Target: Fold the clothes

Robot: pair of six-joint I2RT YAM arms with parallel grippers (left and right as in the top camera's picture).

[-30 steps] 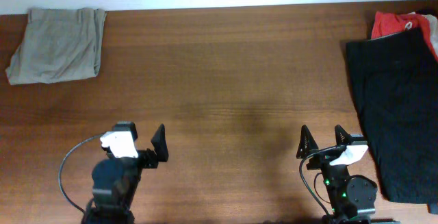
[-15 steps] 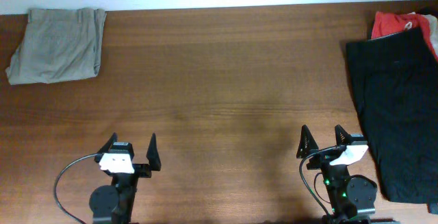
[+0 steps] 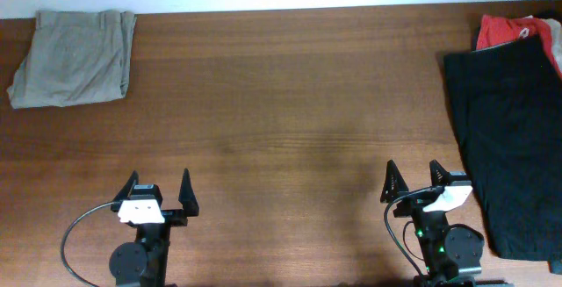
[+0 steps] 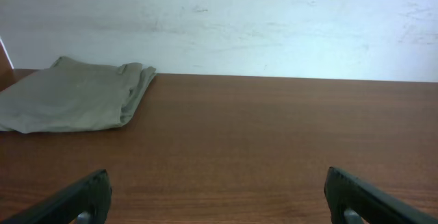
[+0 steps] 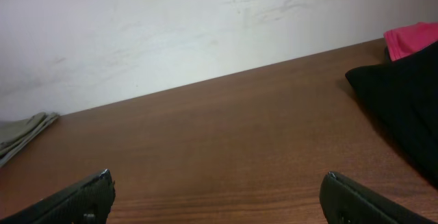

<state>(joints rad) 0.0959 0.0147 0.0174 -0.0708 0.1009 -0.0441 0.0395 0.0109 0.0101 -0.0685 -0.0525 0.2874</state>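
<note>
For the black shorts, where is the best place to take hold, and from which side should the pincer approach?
Grip the black shorts at their left edge. They lie flat, and that edge borders bare table on the side of the open right pincer, so come from the left, low. Avoid the top end: it meets the red garment there.

Black arms (image 3: 139, 256) bear white caps (image 3: 140, 210), pointed jaws, seemingly green lights (image 3: 421, 233).

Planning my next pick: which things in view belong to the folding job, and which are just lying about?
Job:
khaki shorts, looks folded
black shorts
red-orange garment

Lying about:
nothing
</note>
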